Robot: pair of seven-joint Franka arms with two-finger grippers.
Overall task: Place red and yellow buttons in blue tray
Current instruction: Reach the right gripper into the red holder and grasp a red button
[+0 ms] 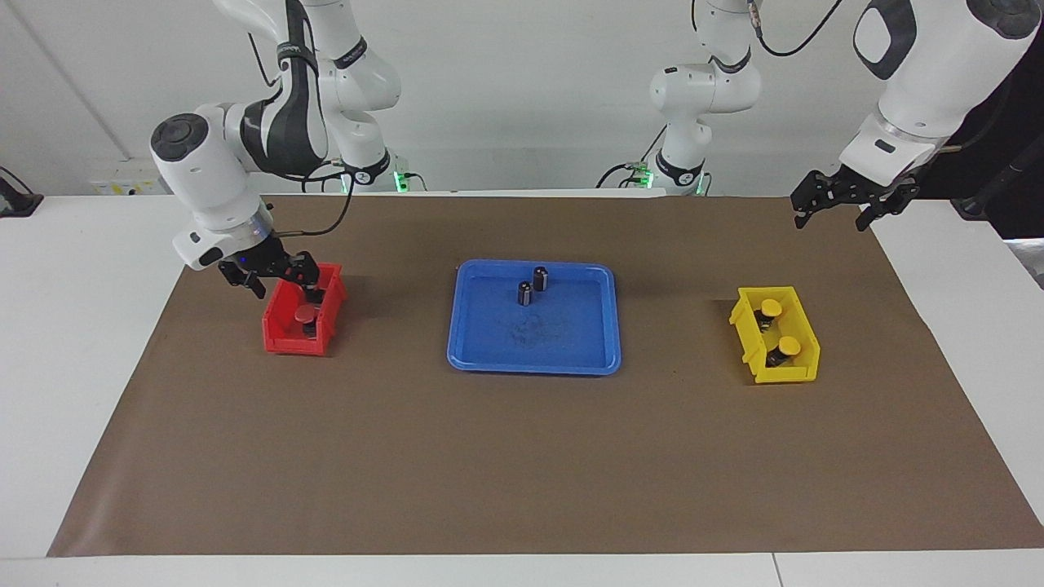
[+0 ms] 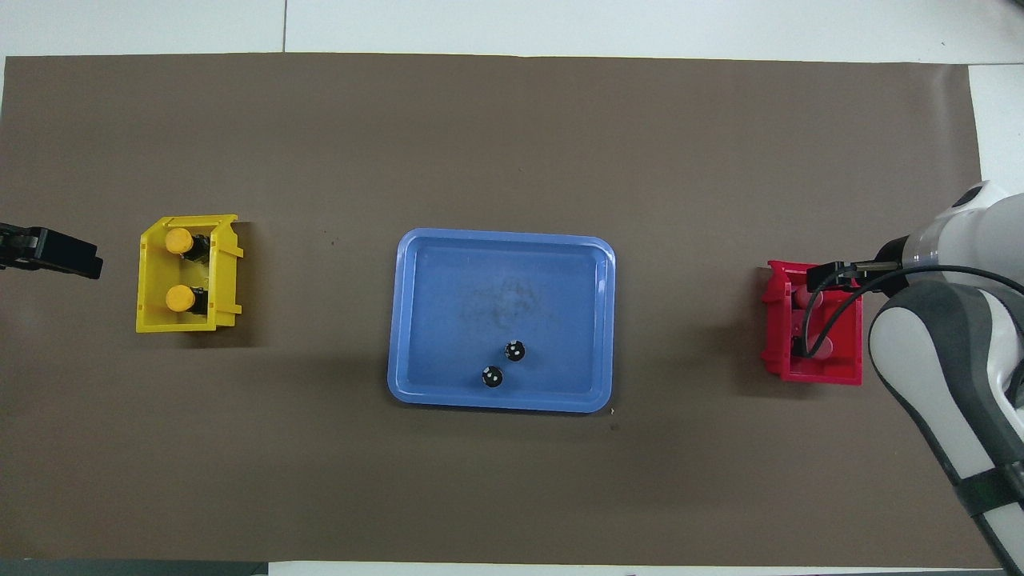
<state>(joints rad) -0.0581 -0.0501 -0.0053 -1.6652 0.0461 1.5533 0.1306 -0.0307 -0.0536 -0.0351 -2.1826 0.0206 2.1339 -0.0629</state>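
Two yellow buttons (image 1: 770,307) (image 1: 788,345) lie in a small yellow bin (image 1: 803,371) toward the left arm's end of the table; they also show in the overhead view (image 2: 178,240) (image 2: 179,298). Two red buttons show in a small red bin (image 1: 285,341); the arm hides much of that bin's inside (image 2: 820,346). The blue tray (image 1: 563,342) (image 2: 480,272) lies mid-table with no capped button in it. My right gripper (image 1: 281,284) is open, low over the red bin's end farther from the robots. My left gripper (image 1: 833,214) is open, raised by the table's edge and waits.
Two dark capless cylinders (image 1: 541,279) (image 1: 524,293) stand in the tray's part nearer the robots, also seen from overhead (image 2: 516,350) (image 2: 492,376). A brown mat (image 1: 522,456) covers the table.
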